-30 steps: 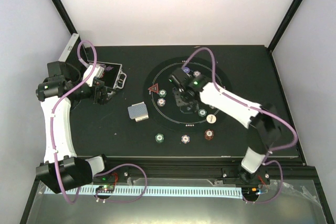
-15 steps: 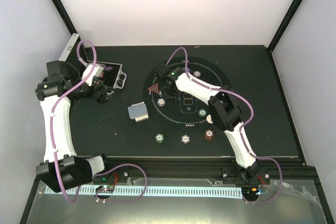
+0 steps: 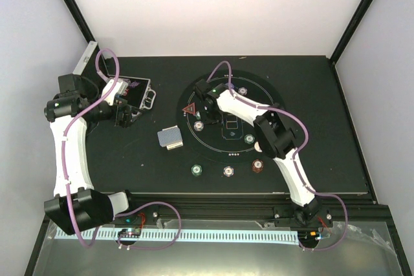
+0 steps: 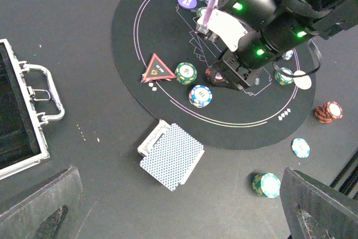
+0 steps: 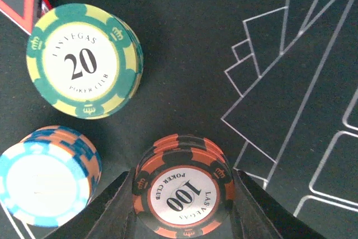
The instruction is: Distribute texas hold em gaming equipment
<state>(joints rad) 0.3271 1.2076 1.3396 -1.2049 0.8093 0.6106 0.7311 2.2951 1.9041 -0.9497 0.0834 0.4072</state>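
**A:** Status pls, L to R?

**B:** Far L is the silver case (image 3: 139, 94), open, dark inside. The left gripper (image 4: 179, 208) hangs above the table near it. Its claw is wide and has nothing in it. Next is the card deck (image 4: 170, 156), backs up, lying just outside the rim of the round mat (image 3: 217, 147).

**A:** And on the mat?

**B:** At the L edge is the red triangle marker (image 4: 158, 69). Just beside it are the green 20 chips (image 5: 84, 68), then the blue-white chips (image 5: 47, 180). The right gripper (image 5: 182, 176) is low over the mat with the claw narrow. It has one finger on each side of the red 100 chips (image 5: 183, 197), and both touch the stack as far as I can see. That stack is near the other two but apart from them. Further R, the white disc (image 4: 302, 80) lies at the mat rim and the brown-red chips (image 4: 327, 111) are off the mat.

**A:** Which step, then?

**B:** I judge chip distribution, w/ the 100 stack in hand. I cannot tell if it is being put down or taken up.

**A:** What does the next move need?

**B:** If it releases, open the jaws evenly and go straight up, w/o any side sweep, since the neighbour stacks are close and could topple. If it lifts, keep a firm squeeze, bc the stack is loose chips. The deck is probably a later job for the L arm.
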